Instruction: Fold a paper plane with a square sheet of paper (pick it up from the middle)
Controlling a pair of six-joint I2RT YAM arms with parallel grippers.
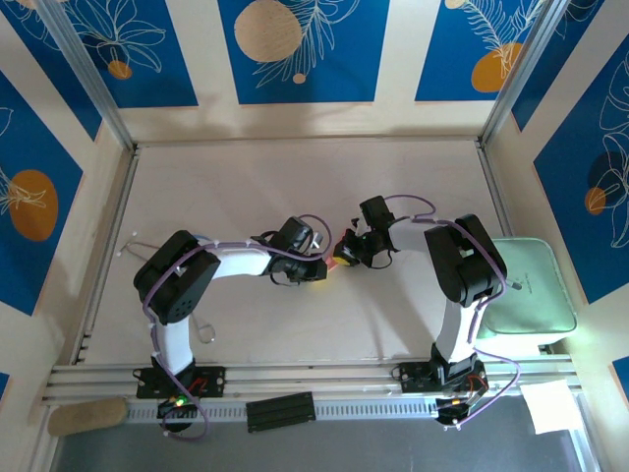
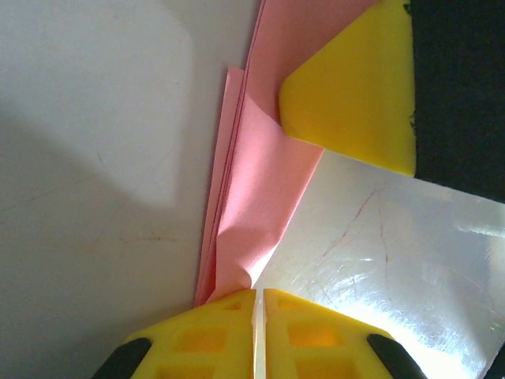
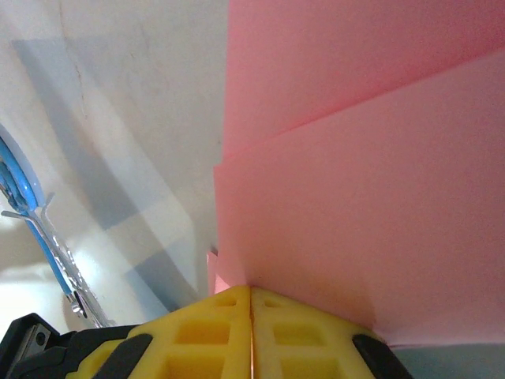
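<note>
The pink-red paper [image 2: 260, 174] is folded into a narrow, layered, creased strip, held above the pale table between the two grippers. In the top view a sliver of it [image 1: 332, 264] shows where they meet at mid-table. My left gripper [image 2: 259, 294] [image 1: 322, 265] is nearly shut, its yellow tips pinching the strip's curled near end. A yellow finger [image 2: 355, 95] of the right gripper lies on the strip's far end. In the right wrist view the paper [image 3: 363, 197] rises as a broad creased face straight from my shut right gripper [image 3: 251, 290] [image 1: 344, 254].
A pale green pad [image 1: 531, 285] lies at the right table edge, with a white paper sheet [image 1: 548, 405] in front of it. A black strip [image 1: 280, 411] rests on the front rail and a tan block [image 1: 86, 416] at front left. Walls enclose the table.
</note>
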